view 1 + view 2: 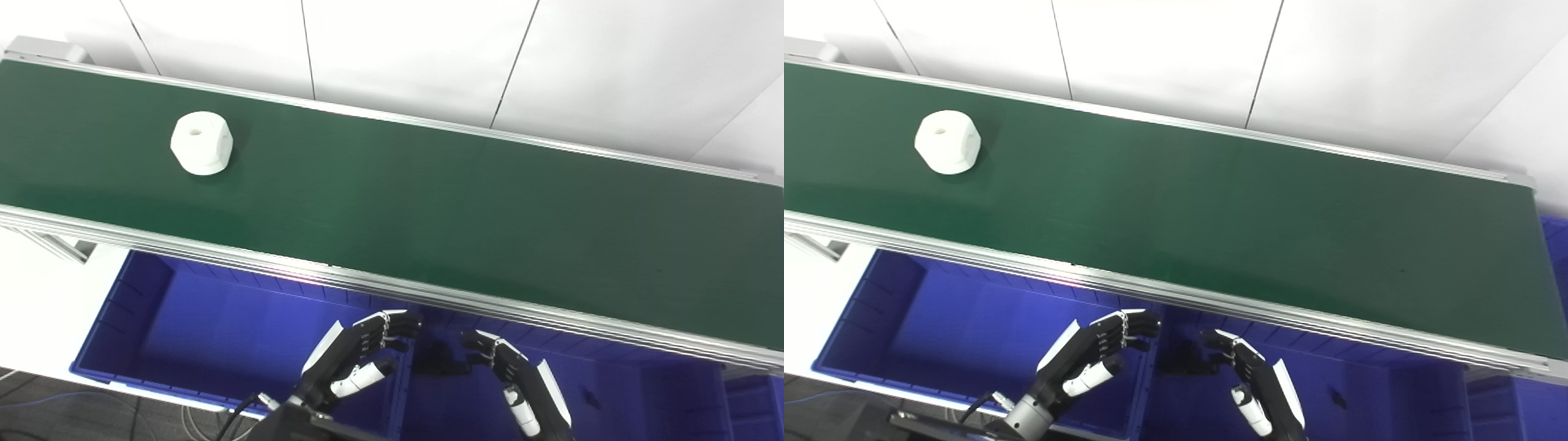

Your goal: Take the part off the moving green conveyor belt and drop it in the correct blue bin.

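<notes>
A white hexagonal part (201, 144) with a small hole in its top lies on the green conveyor belt (429, 202), toward the belt's left end. Both hands hang low at the bottom of the view, below the belt's near rail and over the blue bins. My left hand (358, 358) is open, fingers curled loosely and holding nothing. My right hand (517, 380) is likewise open and holds nothing. Both hands are far from the part.
A large blue bin (202, 331) sits under the belt's near rail at the left, another blue bin (612, 398) to its right. The aluminium rail (392, 288) runs between hands and belt. A white wall stands behind the conveyor.
</notes>
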Controlling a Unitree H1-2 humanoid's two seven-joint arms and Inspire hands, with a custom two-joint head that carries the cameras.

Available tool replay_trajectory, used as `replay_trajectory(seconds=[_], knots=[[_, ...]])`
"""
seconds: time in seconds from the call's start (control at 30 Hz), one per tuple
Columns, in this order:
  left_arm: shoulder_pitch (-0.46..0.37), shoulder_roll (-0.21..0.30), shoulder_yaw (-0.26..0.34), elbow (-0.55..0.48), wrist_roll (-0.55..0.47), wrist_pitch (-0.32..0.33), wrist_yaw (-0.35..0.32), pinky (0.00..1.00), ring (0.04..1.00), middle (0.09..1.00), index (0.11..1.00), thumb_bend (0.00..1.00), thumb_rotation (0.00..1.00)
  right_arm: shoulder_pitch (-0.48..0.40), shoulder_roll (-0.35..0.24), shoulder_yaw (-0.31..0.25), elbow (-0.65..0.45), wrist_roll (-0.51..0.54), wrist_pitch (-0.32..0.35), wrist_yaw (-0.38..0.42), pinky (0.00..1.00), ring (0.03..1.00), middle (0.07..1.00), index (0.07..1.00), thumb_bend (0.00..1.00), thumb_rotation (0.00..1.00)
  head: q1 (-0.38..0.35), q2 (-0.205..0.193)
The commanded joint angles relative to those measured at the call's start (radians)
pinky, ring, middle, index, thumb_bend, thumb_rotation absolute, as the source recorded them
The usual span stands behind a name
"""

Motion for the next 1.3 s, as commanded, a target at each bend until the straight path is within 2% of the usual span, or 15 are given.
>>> replay_trajectory(seconds=[0.0, 0.37, 0.5, 0.77, 0.93, 1.0, 1.07, 1.17, 1.23, 1.27], knots=[[-0.008, -0.008, -0.003, 0.0, -0.008, -0.037, 0.001, 0.69, 0.767, 0.775, 0.75, 0.74, 0.78, -0.011, 0.007, -0.005, -0.002, 0.007, -0.05, 0.001, 0.71, 0.792, 0.818, 0.742, 0.9, 1.0, 0.003, -0.008], [-0.043, 0.004, -0.018, 0.052, 0.007, -0.037, 0.026, 0.7, 0.768, 0.777, 0.756, 0.76, 0.81, -0.034, 0.016, -0.002, 0.048, 0.002, -0.05, -0.004, 0.67, 0.774, 0.808, 0.735, 0.91, 1.0, 0.02, -0.072], [-0.047, 0.005, -0.018, 0.06, 0.009, -0.037, 0.034, 0.7, 0.768, 0.776, 0.756, 0.78, 0.81, -0.045, 0.016, 0.0, 0.064, 0.006, -0.05, 0.004, 0.67, 0.777, 0.81, 0.735, 0.9, 0.99, 0.017, -0.075], [-0.055, 0.022, -0.036, 0.059, 0.014, -0.037, 0.051, 0.69, 0.766, 0.777, 0.757, 0.76, 0.81, -0.047, 0.014, 0.006, 0.065, 0.001, -0.05, -0.003, 0.68, 0.783, 0.813, 0.74, 0.89, 0.98, 0.015, -0.075], [-0.052, 0.022, -0.042, 0.046, 0.01, -0.037, 0.057, 0.69, 0.764, 0.774, 0.754, 0.74, 0.8, -0.044, 0.01, 0.007, 0.056, 0.005, -0.05, 0.004, 0.69, 0.789, 0.817, 0.741, 0.91, 0.99, 0.022, -0.061], [-0.053, 0.032, -0.062, 0.029, 0.041, -0.037, 0.095, 0.67, 0.748, 0.764, 0.745, 0.74, 0.8, -0.041, 0.009, 0.005, 0.053, 0.008, -0.05, 0.009, 0.7, 0.796, 0.821, 0.742, 0.91, 0.99, 0.021, -0.059], [-0.053, 0.058, -0.105, -0.011, 0.105, -0.037, 0.164, 0.66, 0.737, 0.757, 0.742, 0.76, 0.84, -0.039, 0.009, 0.004, 0.052, 0.01, -0.05, 0.014, 0.71, 0.8, 0.823, 0.743, 0.91, 0.99, 0.021, -0.057], [-0.064, 0.113, -0.19, -0.08, 0.148, -0.037, 0.26, 0.68, 0.726, 0.748, 0.736, 0.76, 0.81, -0.035, 0.008, 0.002, 0.046, 0.009, -0.05, 0.015, 0.71, 0.8, 0.822, 0.742, 0.92, 0.99, 0.022, -0.055], [-0.08, 0.157, -0.258, -0.129, 0.181, -0.037, 0.353, 0.68, 0.718, 0.741, 0.731, 0.77, 0.8, -0.034, 0.006, 0.002, 0.044, 0.009, -0.05, 0.016, 0.7, 0.798, 0.821, 0.742, 0.92, 0.99, 0.023, -0.055], [-0.079, 0.17, -0.273, -0.178, 0.187, -0.037, 0.372, 0.68, 0.716, 0.739, 0.729, 0.77, 0.79, -0.036, 0.007, 0.0, 0.049, 0.011, -0.05, 0.019, 0.7, 0.797, 0.821, 0.742, 0.92, 0.99, 0.026, -0.056]])
